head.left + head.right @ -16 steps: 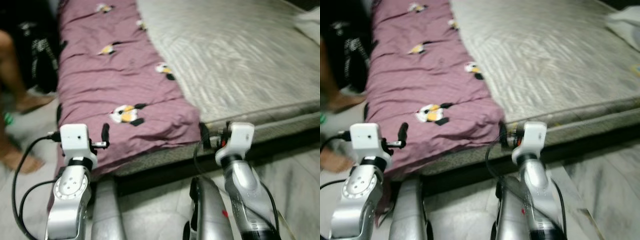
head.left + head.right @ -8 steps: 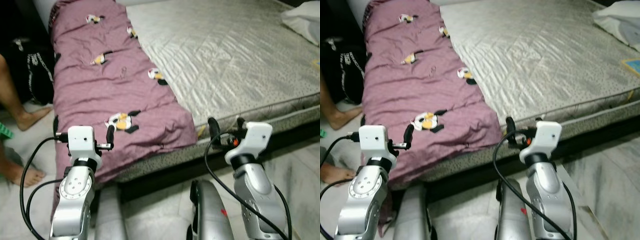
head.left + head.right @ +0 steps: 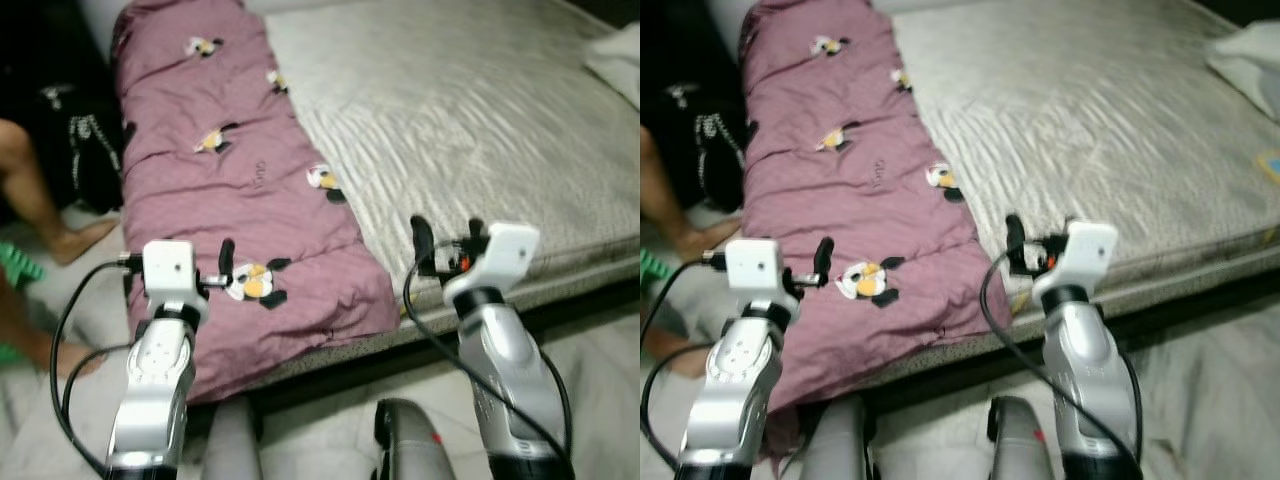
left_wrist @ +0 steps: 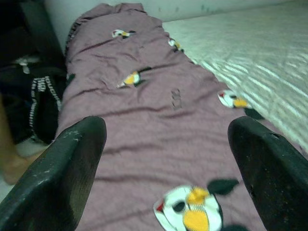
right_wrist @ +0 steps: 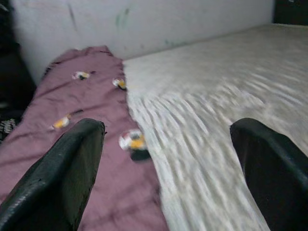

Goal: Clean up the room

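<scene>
Left claw (image 4: 163,173) open, above purple blanket (image 3: 220,190)

From my station, the person's leg (image 3: 38,190) is cut off by the frame edge; only shin and foot show. A white pillow (image 3: 615,55) is clipped at the far corner of the mattress (image 3: 480,120). The dark bag (image 3: 85,140) beside the bed is too shadowed to identify. In the right wrist view, motion blur smears the mattress quilting. The penguin prints on the purple blanket (image 3: 230,200) are soft.
</scene>
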`<state>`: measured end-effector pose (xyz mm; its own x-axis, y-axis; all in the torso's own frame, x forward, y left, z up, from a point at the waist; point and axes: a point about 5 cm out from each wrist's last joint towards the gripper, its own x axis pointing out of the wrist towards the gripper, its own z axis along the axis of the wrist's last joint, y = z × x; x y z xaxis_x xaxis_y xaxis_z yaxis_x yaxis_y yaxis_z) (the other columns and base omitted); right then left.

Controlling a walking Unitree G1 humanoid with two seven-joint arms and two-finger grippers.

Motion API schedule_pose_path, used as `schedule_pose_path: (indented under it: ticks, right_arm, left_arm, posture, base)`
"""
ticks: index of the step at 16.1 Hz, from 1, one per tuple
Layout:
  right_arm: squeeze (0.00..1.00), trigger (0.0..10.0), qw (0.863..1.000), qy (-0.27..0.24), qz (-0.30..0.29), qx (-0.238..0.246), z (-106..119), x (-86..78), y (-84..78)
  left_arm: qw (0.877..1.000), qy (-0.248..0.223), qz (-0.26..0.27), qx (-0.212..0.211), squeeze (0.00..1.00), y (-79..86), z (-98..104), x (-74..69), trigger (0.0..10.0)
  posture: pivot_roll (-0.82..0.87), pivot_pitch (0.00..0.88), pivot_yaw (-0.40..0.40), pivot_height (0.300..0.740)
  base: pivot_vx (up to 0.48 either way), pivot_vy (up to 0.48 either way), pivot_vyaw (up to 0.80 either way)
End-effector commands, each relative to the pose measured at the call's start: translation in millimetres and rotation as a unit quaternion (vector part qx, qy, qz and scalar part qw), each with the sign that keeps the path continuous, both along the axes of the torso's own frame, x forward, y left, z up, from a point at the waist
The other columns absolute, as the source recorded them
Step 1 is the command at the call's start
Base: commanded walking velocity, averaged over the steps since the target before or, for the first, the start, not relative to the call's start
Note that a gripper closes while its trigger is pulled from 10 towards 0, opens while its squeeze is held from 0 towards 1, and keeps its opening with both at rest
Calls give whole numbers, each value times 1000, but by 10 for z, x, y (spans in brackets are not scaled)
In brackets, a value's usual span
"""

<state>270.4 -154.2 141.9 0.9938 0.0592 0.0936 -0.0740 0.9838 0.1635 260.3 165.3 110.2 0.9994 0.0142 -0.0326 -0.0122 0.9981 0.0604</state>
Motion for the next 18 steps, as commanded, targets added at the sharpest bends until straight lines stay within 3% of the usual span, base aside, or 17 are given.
schedule_pose_path:
  ticks: [1, 6, 11, 15, 18]
  right_arm:
    - [0, 10000, 1000, 0, 0, 0, -4, 27, 24]
    - [0, 10000, 1000, -5, -14, -9, -22, 59, -15]
    - [0, 10000, 1000, 0, -25, -16, -104, 12, -65]
    - [0, 10000, 999, 8, -20, -23, -163, -5, -68]
    - [0, 10000, 999, 12, -32, -26, -183, 30, -101]
  left_arm:
    - [1000, -1, 4, 5, 0, 12, 3, 19, 10000]
    - [1000, -9, -2, 24, 0, -46, -4, 77, 10000]
    - [999, 21, -32, 0, 0, -50, -152, 10, 10000]
    - [999, 16, -41, 2, 0, -102, -145, 49, 10000]
    - [999, 28, -25, -19, 0, -48, -176, 46, 10000]
  posture:
    - [-23, 0, 48, 728]
    - [-31, 0, 69, 740]
    - [-46, 0, 73, 740]
    - [-45, 0, 68, 740]
    - [-40, 0, 62, 740]
  base:
    - [0, 0, 0]
    - [0, 0, 0]
    - [0, 0, 0]
    - [0, 0, 0]
    - [0, 0, 0]
